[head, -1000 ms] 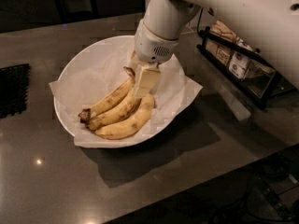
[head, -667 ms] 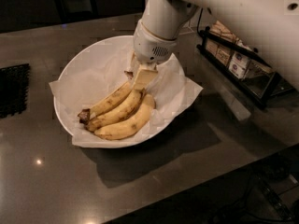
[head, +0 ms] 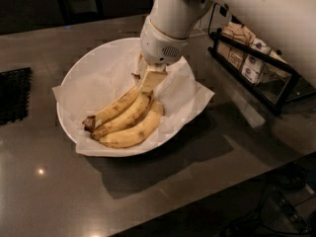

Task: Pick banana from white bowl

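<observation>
End effector (head: 149,79): positioned low inside the white bowl (head: 85,59), at the upper end of the banana (head: 120,113), on or just over it.
End effector state: cannot tell whether parted, together or clamped.
Arm (head: 174,19): white, entering from the upper right, wrist pointing down into the bowl.
Banana: two slim speckled fruits side by side in the bowl, dark tips toward the lower left.
Single banana (head: 136,134): plumper, lying against the pair on the near side.
Paper sheet (head: 193,96): crinkled, lining the bowl, corners overhanging the rim.
White bowl: resting on the dark bench (head: 59,191).
Wire rack (head: 256,75): on the bench, right of the bowl.
</observation>
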